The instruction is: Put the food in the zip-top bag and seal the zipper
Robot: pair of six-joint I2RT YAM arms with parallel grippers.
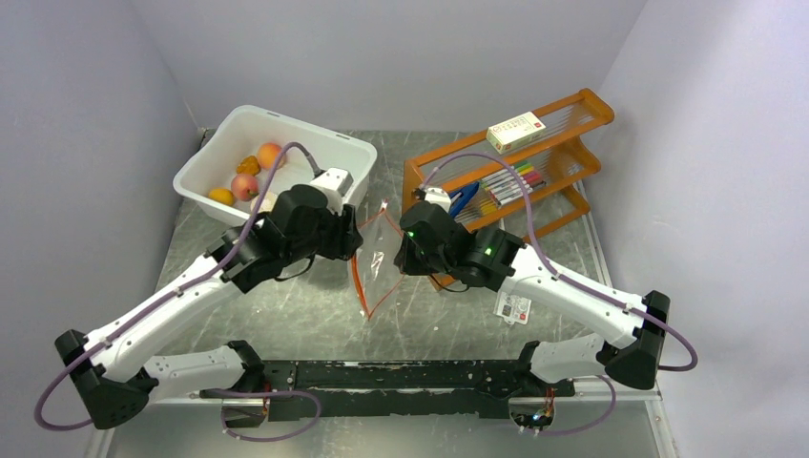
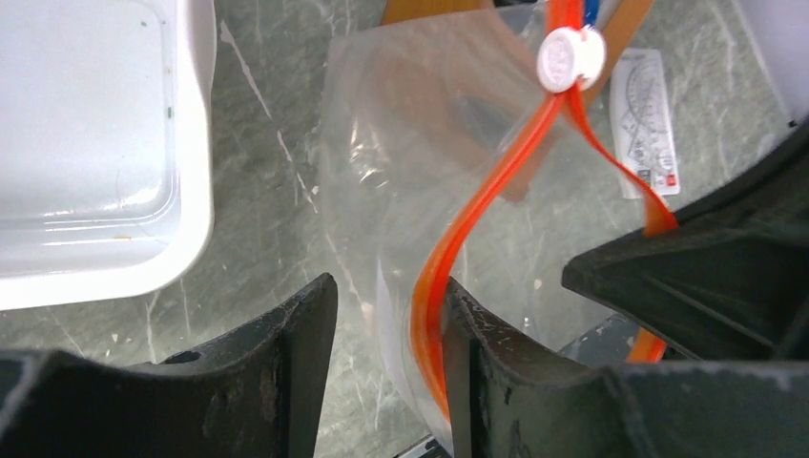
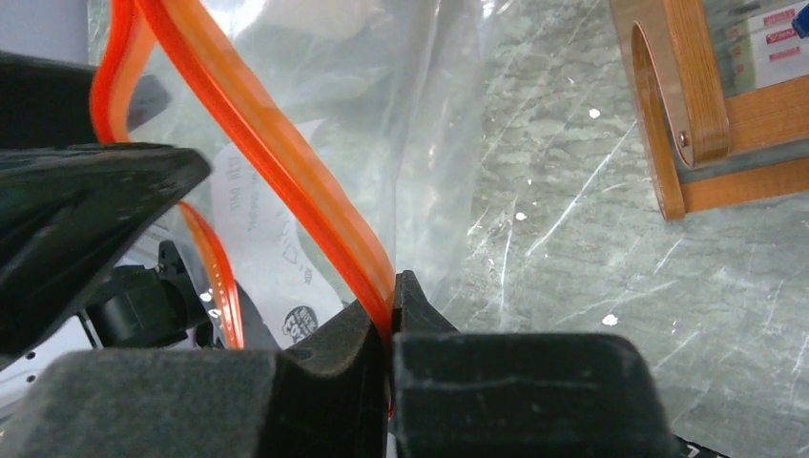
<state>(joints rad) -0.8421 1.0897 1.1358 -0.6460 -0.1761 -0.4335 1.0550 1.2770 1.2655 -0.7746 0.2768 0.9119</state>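
The clear zip-top bag (image 1: 379, 258) hangs between my two grippers, above the table, with its mouth open. Its orange-red zipper (image 2: 496, 181) carries a white slider (image 2: 570, 57). My left gripper (image 2: 389, 286) is open; one side of the zipper runs between its fingers, against the right one. My right gripper (image 3: 393, 286) is shut on the other side of the zipper (image 3: 277, 143), beside the bag's white label (image 3: 267, 239). The food (image 1: 246, 176), several orange, peach and reddish toy fruits, lies in the white tub behind my left gripper (image 1: 351, 243). My right gripper (image 1: 408, 256) is at the bag's right edge.
The white tub (image 1: 286, 129) stands at the back left and shows in the left wrist view (image 2: 95, 143). A wooden rack (image 1: 572, 181) with markers and a small box (image 1: 516, 132) stands at the back right. A white card (image 1: 513, 307) lies under my right arm.
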